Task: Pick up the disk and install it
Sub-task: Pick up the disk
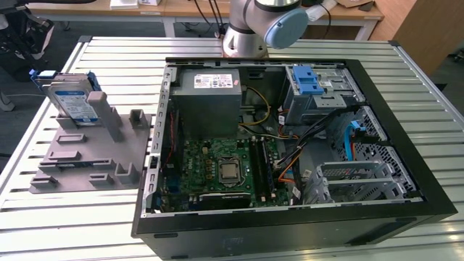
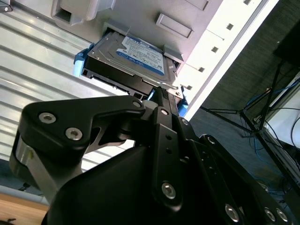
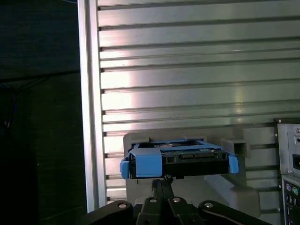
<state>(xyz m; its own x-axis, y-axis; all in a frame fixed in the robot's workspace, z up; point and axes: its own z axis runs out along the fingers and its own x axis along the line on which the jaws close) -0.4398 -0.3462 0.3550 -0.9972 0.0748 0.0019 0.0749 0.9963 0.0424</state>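
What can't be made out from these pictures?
1. Exterior view: the arm runs off the top edge.
2. Exterior view: the grey holder hides the lower part of the disk.
3. Second wrist view: whether the fingers touch the disk, since they overlap it.
4. First wrist view: an edge cuts the computer case.

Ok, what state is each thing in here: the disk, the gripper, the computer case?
disk: standing upright in the grey fixture, not gripped.
gripper: fingers shut, holding nothing.
computer case: side open, interior exposed.
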